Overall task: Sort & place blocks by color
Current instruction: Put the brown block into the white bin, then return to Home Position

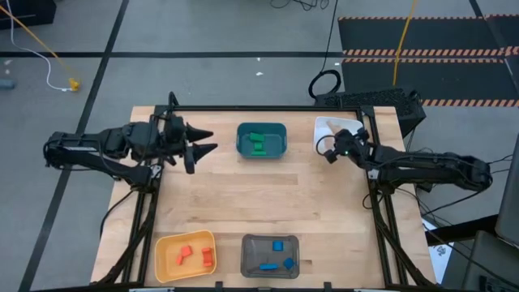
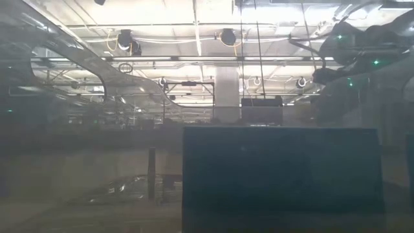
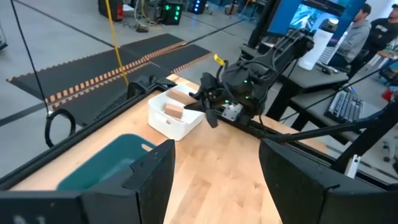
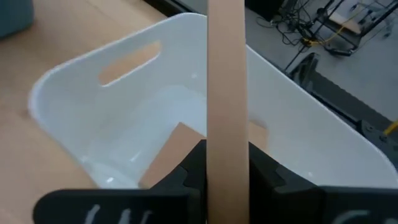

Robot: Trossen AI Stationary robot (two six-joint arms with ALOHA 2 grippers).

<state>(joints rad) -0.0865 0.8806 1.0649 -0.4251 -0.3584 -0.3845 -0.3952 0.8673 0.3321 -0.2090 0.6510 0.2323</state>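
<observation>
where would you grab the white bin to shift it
Likely pinch the white bin at the end wall with the handle slot, from above, one finger each side: the wall is thin. The right claw holds a tan plank over it; the left claw waits near the teal bin.

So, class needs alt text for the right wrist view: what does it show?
The right gripper holds a long tan block upright, shut on it, directly over the white bin. Another tan block already lies on the bin's floor, and the wooden table shows beside the bin.
</observation>
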